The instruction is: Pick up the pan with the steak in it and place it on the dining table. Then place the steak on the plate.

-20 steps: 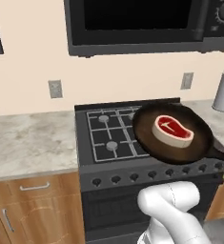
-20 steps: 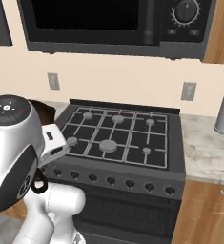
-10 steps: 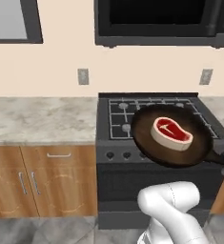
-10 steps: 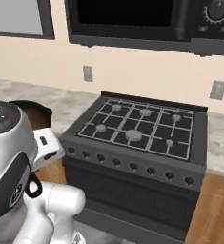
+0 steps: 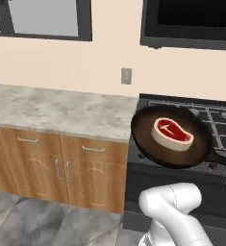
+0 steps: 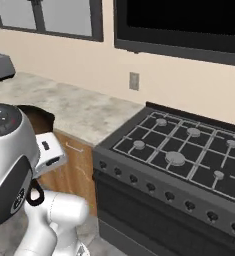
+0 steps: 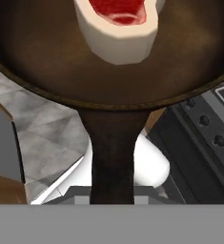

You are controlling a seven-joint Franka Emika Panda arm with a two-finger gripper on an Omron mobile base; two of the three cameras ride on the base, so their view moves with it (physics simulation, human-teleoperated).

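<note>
Black handle [image 7: 112, 157] runs down toward gripper, presumably clamped, fingers hidden. Pan [image 5: 172, 139] is airborne w/ steak [image 5: 172, 133] inside, over stove [image 6: 179, 165] front edge, right of wall counter [image 5: 52, 108]. Risk: pan tilts during the drive, steak slides out.

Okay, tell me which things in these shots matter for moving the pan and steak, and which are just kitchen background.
Part of the job:
pan, carried in the air by its handle
steak, lying in the pan

Just background:
stove
wall counter with wood cabinets
toaster
wall outlet
window
</note>
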